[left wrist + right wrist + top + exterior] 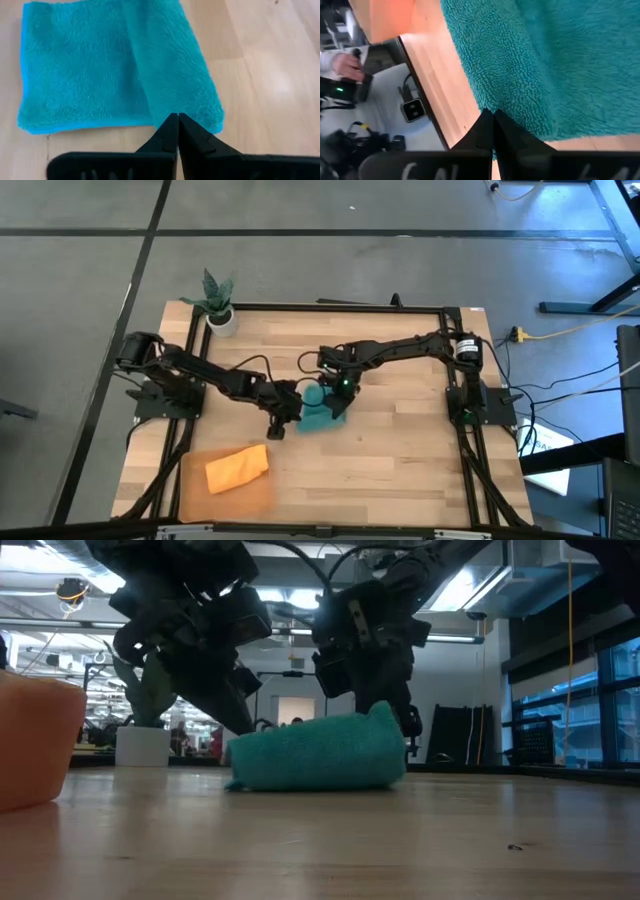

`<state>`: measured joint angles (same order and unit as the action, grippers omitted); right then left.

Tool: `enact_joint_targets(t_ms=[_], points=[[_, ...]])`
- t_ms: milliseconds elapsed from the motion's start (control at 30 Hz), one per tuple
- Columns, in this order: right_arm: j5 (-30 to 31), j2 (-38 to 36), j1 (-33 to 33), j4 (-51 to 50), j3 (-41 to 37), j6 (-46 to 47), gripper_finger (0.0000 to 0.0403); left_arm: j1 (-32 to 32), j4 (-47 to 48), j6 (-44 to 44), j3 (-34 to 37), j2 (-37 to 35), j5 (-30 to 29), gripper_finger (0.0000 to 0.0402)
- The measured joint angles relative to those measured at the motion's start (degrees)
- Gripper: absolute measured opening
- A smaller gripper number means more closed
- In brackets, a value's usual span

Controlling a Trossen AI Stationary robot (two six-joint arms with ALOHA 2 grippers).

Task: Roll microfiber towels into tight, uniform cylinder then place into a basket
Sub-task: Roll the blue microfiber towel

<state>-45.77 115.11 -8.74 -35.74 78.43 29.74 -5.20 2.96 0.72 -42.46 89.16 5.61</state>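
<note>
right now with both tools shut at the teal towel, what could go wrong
1. The teal towel is only partly rolled, with a flat flap showing in the left wrist view; it may unroll if pressure eases.
2. The left tool and right tool are shut at the towel's edges and close together, so the arms could collide.
3. The basket already holds the orange towel, leaving less room.

Fluffy teal cloth towel (115, 70) lies on smooth pale wood table (260, 65).
</note>
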Motion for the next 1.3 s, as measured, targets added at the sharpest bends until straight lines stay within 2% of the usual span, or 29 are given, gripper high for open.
enact_joint_targets(t_ms=[200, 467, 667, 800, 1033, 1100, 1233, 1300], points=[[1.7, 0.0, -3.1, -0.2, 0.0, 6.4, 0.0005, -1.0, 0.4, 0.1, 0.0, 1.4, -0.5, 0.0000], [8.7, 0.0, -6.2, -2.2, 0.0, 12.8, 0.0005, -1.2, 0.4, 0.2, 0.0, 1.4, -1.7, 0.0000], [10.3, 0.0, -6.5, -2.8, 0.0, 12.4, 0.0005, -1.2, 0.6, 0.2, 0.0, 1.4, -5.1, 0.0000], [12.5, 0.0, -6.5, -2.9, 0.0, 14.5, 0.0005, -1.3, 0.2, 0.1, 0.0, 1.4, -5.0, 0.0000], [12.3, 0.0, -7.2, -2.9, 0.0, 14.8, 0.0005, -2.9, -4.7, -1.4, 0.0, 1.4, -3.4, 0.0000], [12.0, 0.0, -7.3, -2.9, 0.0, 14.8, 0.0005, -2.9, -6.3, -3.0, 0.0, 1.4, -5.4, 0.0000], [11.2, 0.0, -7.3, -2.9, 0.0, 14.3, 0.0005, -1.1, -6.8, -2.5, 0.0, 1.4, -14.0, 0.0000], [11.2, 0.0, -7.3, -2.9, 0.0, 13.6, 0.0005, 0.2, -6.8, -2.5, 0.0, 1.4, -14.4, 0.0000]])
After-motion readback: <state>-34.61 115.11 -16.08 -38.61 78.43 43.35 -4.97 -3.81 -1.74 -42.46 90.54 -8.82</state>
